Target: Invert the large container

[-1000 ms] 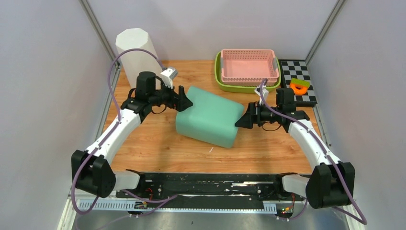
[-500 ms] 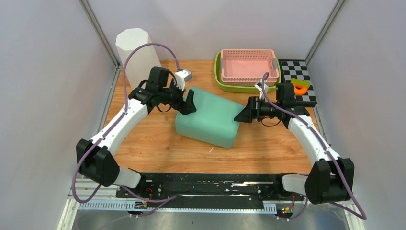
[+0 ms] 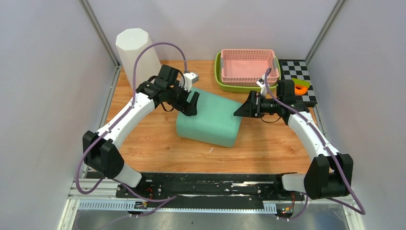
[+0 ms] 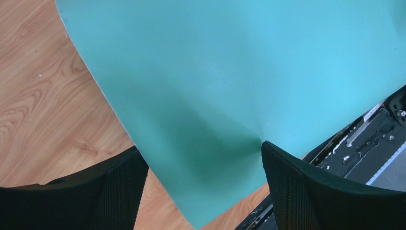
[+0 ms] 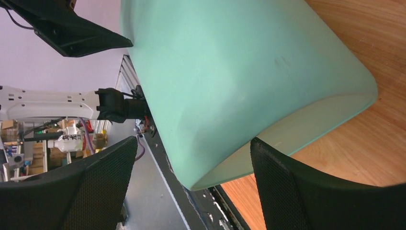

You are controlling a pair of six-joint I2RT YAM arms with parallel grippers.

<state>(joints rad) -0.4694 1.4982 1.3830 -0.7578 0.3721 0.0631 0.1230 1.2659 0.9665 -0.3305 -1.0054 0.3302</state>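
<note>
The large teal container (image 3: 210, 120) lies on its side on the wooden table, its open end facing right. It fills the left wrist view (image 4: 239, 76) and the right wrist view (image 5: 239, 81). My left gripper (image 3: 190, 104) is open and hangs over the container's upper left part, fingers apart above its surface. My right gripper (image 3: 241, 110) is open beside the container's upper right corner, not holding it.
A tall white octagonal column (image 3: 137, 53) stands at the back left. A pink basket (image 3: 248, 64) sits in a green tray (image 3: 221, 79) at the back. An orange ring (image 3: 300, 89) lies on a checkerboard (image 3: 298, 76) at the right.
The left gripper has come down slightly, staying at the container's upper left part. The right gripper has moved slightly toward the back and risen. The container has hardly moved.
</note>
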